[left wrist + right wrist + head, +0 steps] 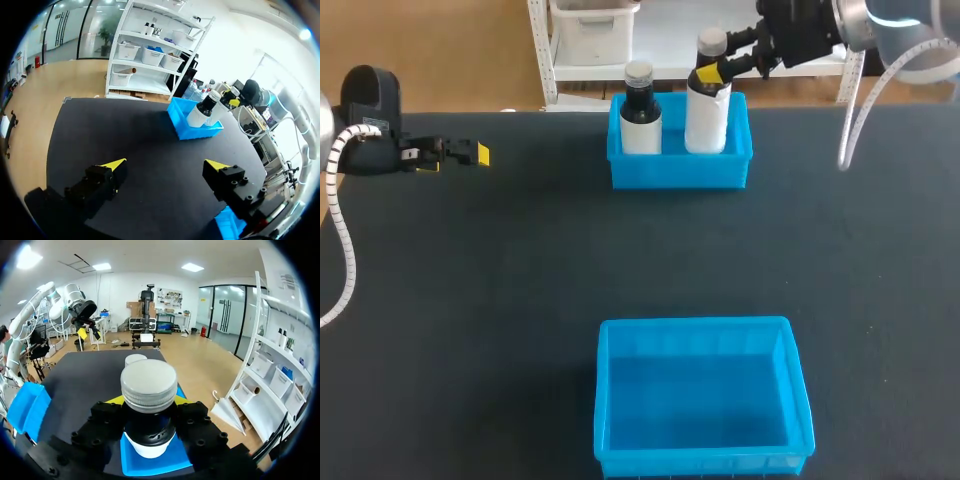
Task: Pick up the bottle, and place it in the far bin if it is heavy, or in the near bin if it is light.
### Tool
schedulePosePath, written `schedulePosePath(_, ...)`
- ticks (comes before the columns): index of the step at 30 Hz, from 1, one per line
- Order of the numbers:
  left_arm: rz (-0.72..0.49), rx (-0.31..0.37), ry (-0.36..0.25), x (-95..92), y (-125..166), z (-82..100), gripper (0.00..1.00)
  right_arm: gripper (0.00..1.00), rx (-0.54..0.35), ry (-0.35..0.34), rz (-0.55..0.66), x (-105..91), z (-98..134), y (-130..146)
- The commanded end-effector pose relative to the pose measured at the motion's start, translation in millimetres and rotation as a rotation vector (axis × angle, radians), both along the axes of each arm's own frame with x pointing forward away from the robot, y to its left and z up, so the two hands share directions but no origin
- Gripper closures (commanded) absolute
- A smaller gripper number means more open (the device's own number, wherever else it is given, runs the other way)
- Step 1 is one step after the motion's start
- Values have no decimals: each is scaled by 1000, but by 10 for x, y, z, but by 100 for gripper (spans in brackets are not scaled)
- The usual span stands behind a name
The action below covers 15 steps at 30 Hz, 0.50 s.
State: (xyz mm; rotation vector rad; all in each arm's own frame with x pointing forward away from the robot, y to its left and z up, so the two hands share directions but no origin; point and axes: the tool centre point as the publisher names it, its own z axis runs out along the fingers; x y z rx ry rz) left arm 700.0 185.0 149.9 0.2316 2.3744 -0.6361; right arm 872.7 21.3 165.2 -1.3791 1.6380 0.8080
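In the far bin (678, 172), right jaws clasp the white-labelled bottle (706, 120).

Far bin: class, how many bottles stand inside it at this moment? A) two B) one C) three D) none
A: the far bin holds a left bottle standing free and a right bottle gripped at its neck by the right tool.

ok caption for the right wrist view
Right gripper shut on a grey-capped dark bottle with white label, inside the blue plastic bin
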Motion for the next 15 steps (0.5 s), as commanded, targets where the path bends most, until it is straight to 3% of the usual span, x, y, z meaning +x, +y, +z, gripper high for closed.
schedulePosePath(1, 0, 0, 0, 0, 0, 0, 0, 100, 3, 1, 3, 5, 5, 8)
schedulePosePath(15, 0, 0, 0, 0, 0, 0, 0, 100, -1, 7, 4, -39, -108, 17)
